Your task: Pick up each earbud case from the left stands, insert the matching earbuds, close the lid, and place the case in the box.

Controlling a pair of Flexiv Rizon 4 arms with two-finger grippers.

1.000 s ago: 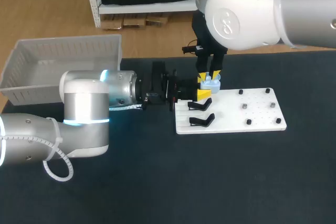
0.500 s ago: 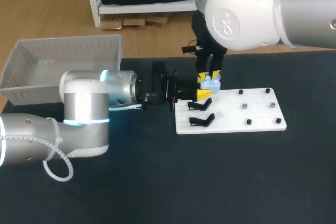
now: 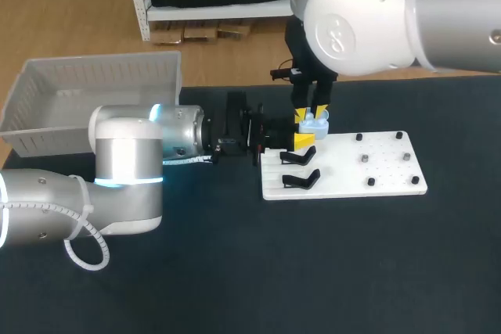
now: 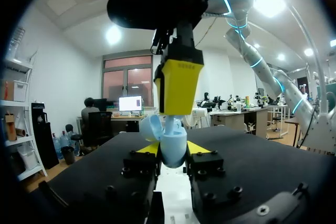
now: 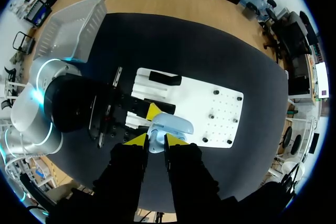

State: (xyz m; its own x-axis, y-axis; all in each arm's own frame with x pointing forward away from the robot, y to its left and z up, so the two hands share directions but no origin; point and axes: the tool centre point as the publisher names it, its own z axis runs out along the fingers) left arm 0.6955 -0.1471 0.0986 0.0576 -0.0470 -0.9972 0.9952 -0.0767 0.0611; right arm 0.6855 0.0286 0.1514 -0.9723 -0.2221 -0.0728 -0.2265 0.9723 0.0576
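Observation:
A light blue earbud case (image 4: 172, 149) with its lid (image 4: 148, 127) swung open sits upright between the yellow tips of my left gripper (image 4: 173, 148), which is shut on it just above the white board (image 3: 344, 168). My right gripper (image 3: 311, 113) hangs straight down over the case (image 3: 315, 124), its fingertips (image 4: 178, 85) pinched on a small pale blue earbud (image 5: 156, 143) at the case's opening. In the right wrist view the lid (image 5: 172, 124) shows just ahead of my right gripper (image 5: 156, 139). My left gripper (image 3: 305, 137) lies level, coming in from the left.
Two black stands (image 3: 300, 179) stand empty on the board's left part, and several small dark pegs (image 3: 365, 159) dot its right part. A white bin (image 3: 94, 95) sits at the table's back left. Dark tabletop lies open in front of the board.

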